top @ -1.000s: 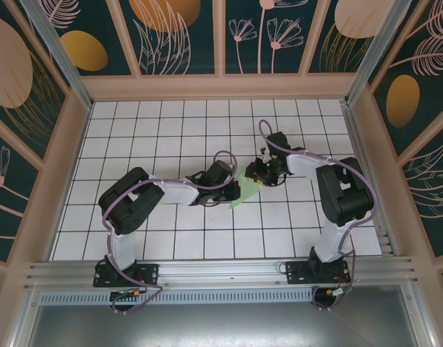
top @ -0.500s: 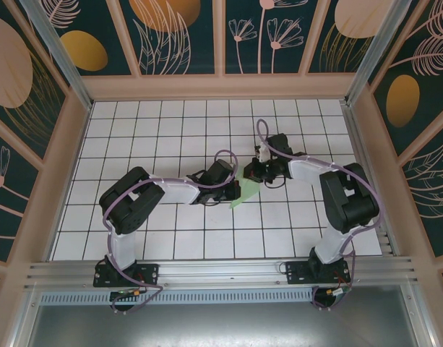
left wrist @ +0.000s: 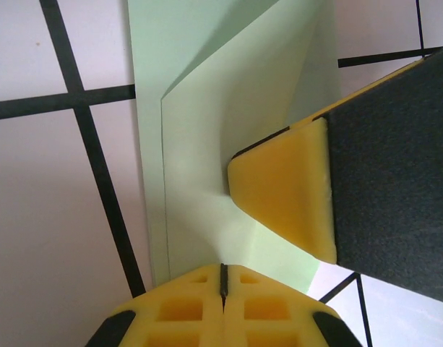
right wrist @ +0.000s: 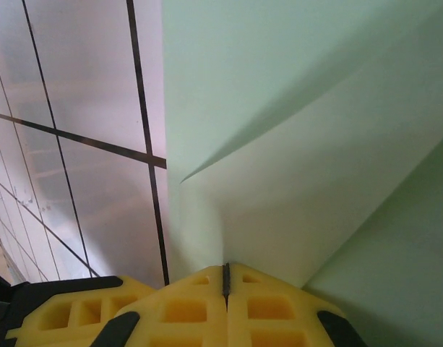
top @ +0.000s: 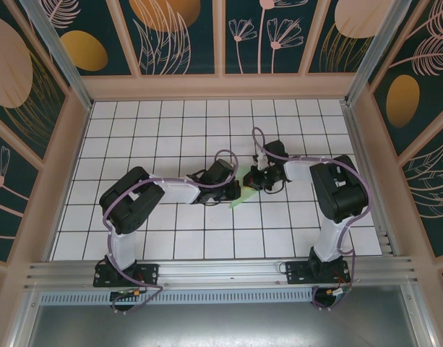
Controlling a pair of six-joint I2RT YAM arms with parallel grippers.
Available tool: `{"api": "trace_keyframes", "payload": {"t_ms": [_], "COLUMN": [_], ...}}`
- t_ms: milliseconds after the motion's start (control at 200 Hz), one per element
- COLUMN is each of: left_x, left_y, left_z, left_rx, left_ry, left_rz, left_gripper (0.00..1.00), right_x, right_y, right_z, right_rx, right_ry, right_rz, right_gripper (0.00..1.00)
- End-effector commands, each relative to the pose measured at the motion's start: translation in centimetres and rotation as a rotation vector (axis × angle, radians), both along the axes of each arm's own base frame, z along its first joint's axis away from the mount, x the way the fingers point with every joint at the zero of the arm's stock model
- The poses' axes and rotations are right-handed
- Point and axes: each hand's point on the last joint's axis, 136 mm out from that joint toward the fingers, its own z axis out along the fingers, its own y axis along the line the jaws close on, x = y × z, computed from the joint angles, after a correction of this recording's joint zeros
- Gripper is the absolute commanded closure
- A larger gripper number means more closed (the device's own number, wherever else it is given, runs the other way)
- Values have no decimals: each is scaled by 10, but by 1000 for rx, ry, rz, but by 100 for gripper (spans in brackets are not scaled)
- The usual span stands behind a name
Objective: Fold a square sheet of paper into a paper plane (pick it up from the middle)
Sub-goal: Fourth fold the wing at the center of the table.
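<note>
The pale green paper plane (top: 238,196) lies on the tiled table (top: 170,130), between the two claws. The right claw (right wrist: 225,267) is shut against a folded flap of the plane. The left claw (left wrist: 222,269), fingers pressed together, meets the plane's opposite edge.

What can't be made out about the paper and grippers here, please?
Top external: creases in the folded paper, too small and partly covered by the left gripper and right gripper.
Left wrist: whether the shut left gripper pinches the paper or only presses it; its pads hide the contact.
Right wrist: the same for the right gripper; the frame cuts off the paper's outline.
</note>
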Motion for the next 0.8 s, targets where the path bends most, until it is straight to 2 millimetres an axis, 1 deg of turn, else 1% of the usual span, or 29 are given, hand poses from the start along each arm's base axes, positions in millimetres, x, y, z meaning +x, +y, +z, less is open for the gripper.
{"api": "trace_keyframes", "payload": {"t_ms": [0, 45, 130, 155, 235, 360, 465, 560, 656, 751, 796], "left_x": [-27, -31, -31, -37, -39, -41, -43, -45, -45, -45, -44], "left_y": [27, 28, 28, 35, 39, 42, 48, 54, 59, 61, 61], "left_z": [-44, -46, -44, -51, -51, -46, -43, -41, -39, -37, -37], "left_rx": [142, 147, 143, 162, 170, 169, 177, 179, 180, 173, 171], "left_ry": [126, 133, 132, 147, 146, 124, 112, 105, 99, 98, 97], "left_rz": [-11, -18, -23, -26, -33, -59, -73, -87, -92, -89, -86], "left_gripper": [100, 100, 100, 100, 100, 100, 100, 100, 100, 100, 100], "right_x": [15, 21, 30, 32, 34, 30, 23, 14, 2, -7, -9], "right_y": [-13, -19, -29, -30, -29, -20, -14, -6, 7, 20, 25], "right_z": [-8, -9, -10, -8, -1, 17, 33, 40, 39, 30, 26], "right_rx": [-23, -26, -17, -10, 7, 65, 95, 100, 102, 85, 80], "right_ry": [-31, -30, -25, -30, -45, -74, -112, -136, -140, -122, -114], "right_rz": [-23, -48, -86, -91, -88, -65, -42, -13, 24, 60, 70], "right_gripper": [99, 99, 98, 98, 98, 98, 98, 98, 97, 97, 98]}}
